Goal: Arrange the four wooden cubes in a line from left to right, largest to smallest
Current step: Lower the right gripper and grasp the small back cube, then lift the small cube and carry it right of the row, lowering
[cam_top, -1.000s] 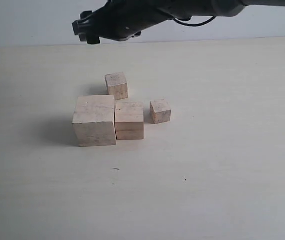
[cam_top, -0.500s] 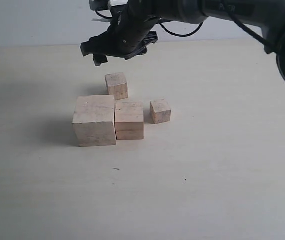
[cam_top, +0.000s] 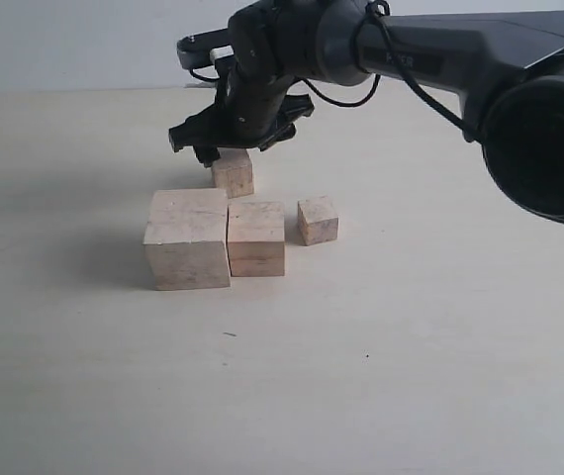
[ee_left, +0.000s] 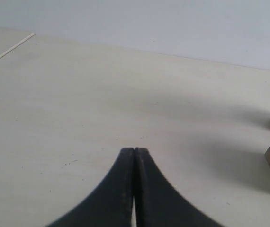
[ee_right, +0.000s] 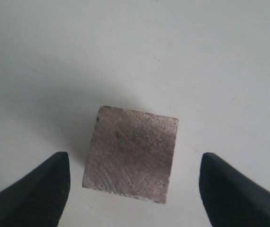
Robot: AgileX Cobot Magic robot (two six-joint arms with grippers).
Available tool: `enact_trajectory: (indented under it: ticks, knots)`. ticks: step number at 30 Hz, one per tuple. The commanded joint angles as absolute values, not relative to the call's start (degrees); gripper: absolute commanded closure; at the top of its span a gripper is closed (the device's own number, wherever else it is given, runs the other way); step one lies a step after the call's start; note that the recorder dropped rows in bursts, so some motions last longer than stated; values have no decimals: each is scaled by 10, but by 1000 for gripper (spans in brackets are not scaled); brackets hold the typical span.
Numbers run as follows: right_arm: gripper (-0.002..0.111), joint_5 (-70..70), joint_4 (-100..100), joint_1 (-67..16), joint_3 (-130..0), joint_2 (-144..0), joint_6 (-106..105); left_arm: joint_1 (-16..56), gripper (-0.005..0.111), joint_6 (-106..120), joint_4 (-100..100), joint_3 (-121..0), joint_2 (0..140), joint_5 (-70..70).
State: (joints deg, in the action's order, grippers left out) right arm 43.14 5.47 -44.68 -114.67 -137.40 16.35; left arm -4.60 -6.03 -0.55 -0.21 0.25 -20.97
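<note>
Cubes sit on the pale tabletop (cam_top: pixel 440 327). The largest cube (cam_top: pixel 187 240) and the second cube (cam_top: pixel 256 238) touch side by side. The smallest cube (cam_top: pixel 318 220) stands just to their right, apart, and the rear cube (cam_top: pixel 234 176) lies behind them. The right tool (cam_top: pixel 233 150) hangs over the rear cube, its jaws spread wide on either side without touching it. The left tool (ee_left: pixel 134 158) is pressed together above bare tabletop.

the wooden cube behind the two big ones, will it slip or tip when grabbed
Likely rigid: the wooden cube has flat faces, so the right gripper, open over it, should clamp squarely. Its rough grain probably resists slipping. Sitting flat, it should slide, not roll.
</note>
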Motion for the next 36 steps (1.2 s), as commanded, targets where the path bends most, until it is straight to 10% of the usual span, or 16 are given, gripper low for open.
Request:
enact_trajectory:
  ticks: [1, 7, 16, 36]
  knots:
    - [37, 437, 60, -446, -1152, -1387, 167, -46, 107, -62, -6, 0, 0, -204]
    - [45, 441, 44, -446, -1152, -1390, 177, -46, 107, -62, -6, 0, 0, -204]
    - [108, 476, 40, -446, -1152, -1363, 144, -46, 107, -62, -6, 0, 0, -204]
    - [108, 569, 13, -446, -1068, -1126, 26, -46, 107, -62, -6, 0, 0, -204]
